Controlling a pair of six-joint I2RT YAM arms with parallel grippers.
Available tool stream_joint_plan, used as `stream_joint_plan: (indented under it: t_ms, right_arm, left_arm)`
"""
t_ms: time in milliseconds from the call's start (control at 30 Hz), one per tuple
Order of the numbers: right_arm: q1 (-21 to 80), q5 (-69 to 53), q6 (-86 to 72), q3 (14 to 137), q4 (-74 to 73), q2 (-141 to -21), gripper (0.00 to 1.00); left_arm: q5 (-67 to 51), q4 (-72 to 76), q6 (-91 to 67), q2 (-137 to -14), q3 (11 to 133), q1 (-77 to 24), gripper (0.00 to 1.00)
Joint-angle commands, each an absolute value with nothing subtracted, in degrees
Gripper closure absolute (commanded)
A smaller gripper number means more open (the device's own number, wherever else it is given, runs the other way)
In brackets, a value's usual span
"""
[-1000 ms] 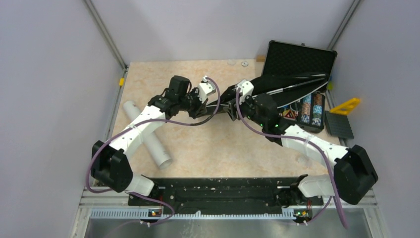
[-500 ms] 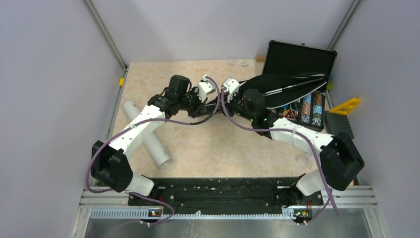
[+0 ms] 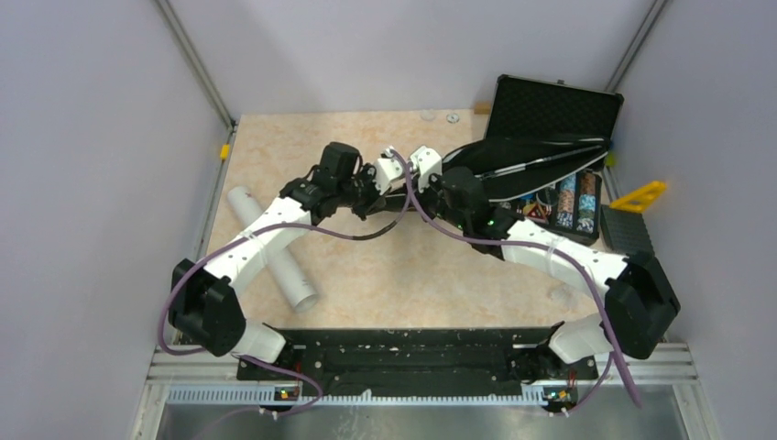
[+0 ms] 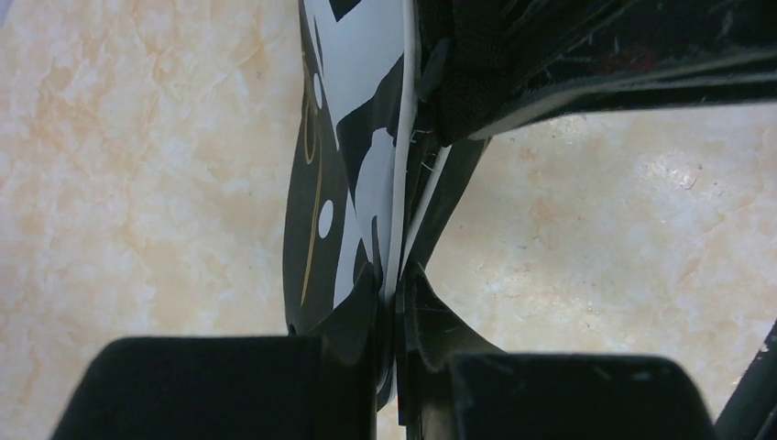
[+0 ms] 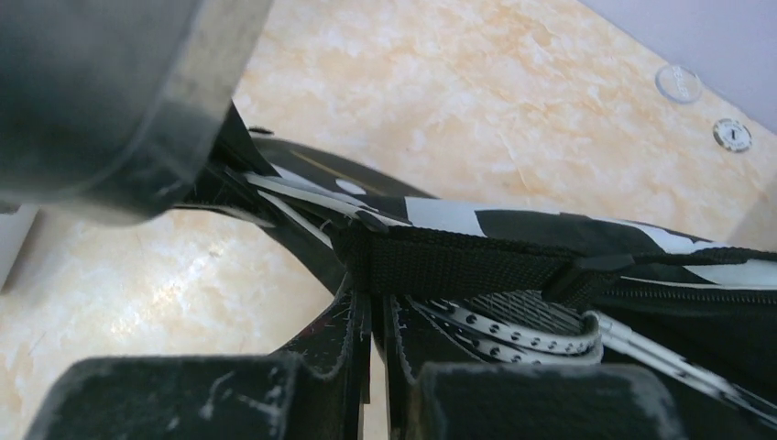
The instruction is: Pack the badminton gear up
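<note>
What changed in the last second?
The right end effector moved left along the bag, toward the left end effector, and closed on the bag's edge. The left end effector stayed clamped on the bag. The white tube and the chip case did not move.

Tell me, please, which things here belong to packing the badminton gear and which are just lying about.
Job: long black-and-white fabric racket bag, white-framed strung rackets, white cylindrical tube.
Lying about: black hard case of coloured poker chips, yellow triangular object.
</note>
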State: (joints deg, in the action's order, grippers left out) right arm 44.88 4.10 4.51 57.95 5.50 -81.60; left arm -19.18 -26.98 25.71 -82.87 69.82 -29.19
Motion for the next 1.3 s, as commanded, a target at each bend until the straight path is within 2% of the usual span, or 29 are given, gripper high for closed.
stream_joint_plan:
  t_ms: [0,133,300,567,767,900,1100,1267]
  right_arm:
    - [38.29,16.17,7.08,57.87,-7.53,-75.51,1.0]
    - [33.91,2.8,9.99,57.6,-11.21,-74.68,1.0]
    - [33.53,1.35,11.44,60.55,-15.22,-77.54,1.0]
    - [28.25,10.85,7.81,59.68,-15.15,-79.02,1.0]
    - [26.04,10.07,7.55,59.37,-12.87,-78.82,1.0]
    - [22.97,22.13,5.12,61.95,-15.22,-82.65,1.0]
    - [13.15,33.79,2.3,68.66,-16.97,-89.78,1.0]
    - [3.08,35.62,7.31,74.58,-14.17,-95.83,1.0]
  left_arm:
    - [-12.15,-30.3,32.75,-79.98,67.96,-27.4,1.0]
    - [-12.78,-31.63,36.55,-79.69,66.88,-26.31,1.0]
    - [-14.77,-32.19,37.96,-78.81,65.96,-24.76,1.0]
    - [-17.09,-33.94,38.88,-77.63,66.05,-20.27,1.0]
    - [-18.43,-35.02,40.58,-77.33,65.46,-18.97,1.0]
    - [-18.19,-34.6,41.71,-76.4,64.64,-17.89,1.0]
    - [-18.68,-34.5,44.87,-75.94,63.49,-16.53,1.0]
    - [-22.17,-37.44,51.86,-76.32,63.07,-13.89,1.0]
